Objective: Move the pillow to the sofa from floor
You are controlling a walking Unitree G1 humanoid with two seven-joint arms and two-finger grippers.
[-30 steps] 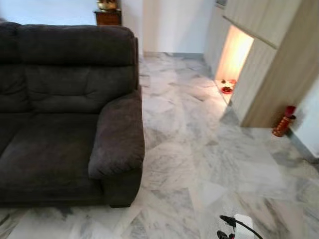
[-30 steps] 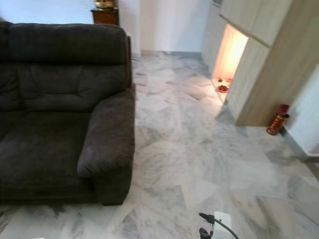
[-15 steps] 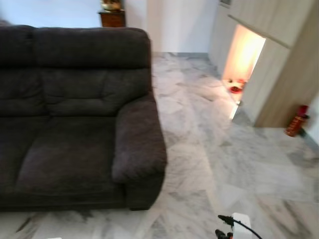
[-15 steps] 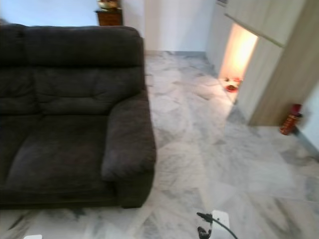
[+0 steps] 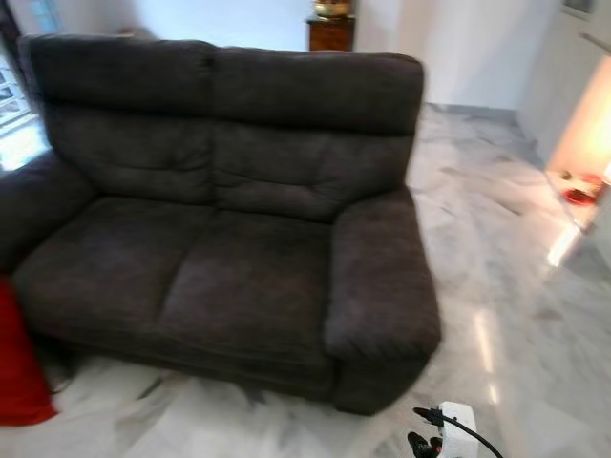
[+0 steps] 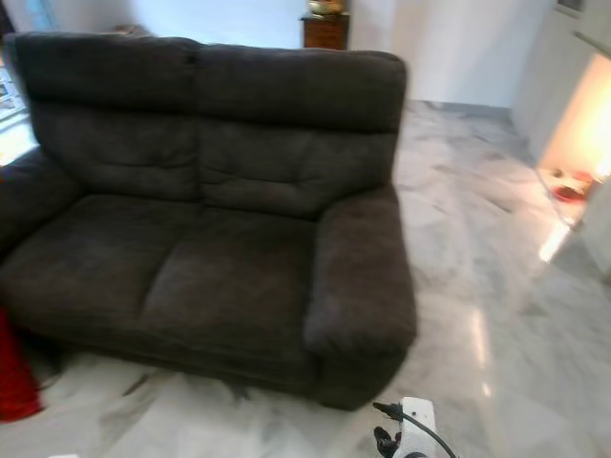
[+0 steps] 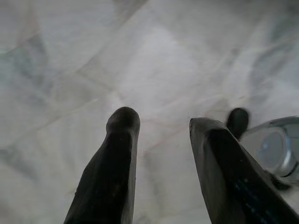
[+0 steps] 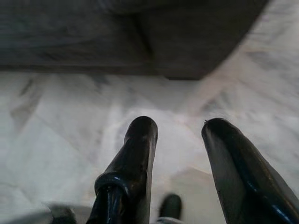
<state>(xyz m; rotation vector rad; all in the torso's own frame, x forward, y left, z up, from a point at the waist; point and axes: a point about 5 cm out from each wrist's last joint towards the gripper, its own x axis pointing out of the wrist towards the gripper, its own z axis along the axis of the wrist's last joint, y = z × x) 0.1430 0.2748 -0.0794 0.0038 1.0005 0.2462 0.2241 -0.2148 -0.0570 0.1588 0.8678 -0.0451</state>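
Observation:
A red pillow point(image 5: 19, 367) lies on the marble floor at the far left, against the front left corner of the sofa, cut off by the picture's edge. The dark grey two-seat sofa point(image 5: 220, 258) stands straight ahead with both seat cushions bare. My left gripper point(image 7: 161, 120) hangs open above the floor, nothing between its fingers. My right gripper point(image 8: 180, 123) is open too, low over the floor, with the sofa's base point(image 8: 140, 46) ahead of it. A white part of my right arm with a black cable point(image 5: 451, 431) shows at the bottom.
Marble floor point(image 5: 506, 286) stretches to the right of the sofa. A lit niche with a red bowl point(image 5: 578, 196) sits at the far right. A wooden side table point(image 5: 329, 33) stands behind the sofa. Bright window light comes from the left.
The camera has swung left: the whole sofa now fills the middle, the cabinet has slid off to the right, and the red pillow has come into view at the left edge.

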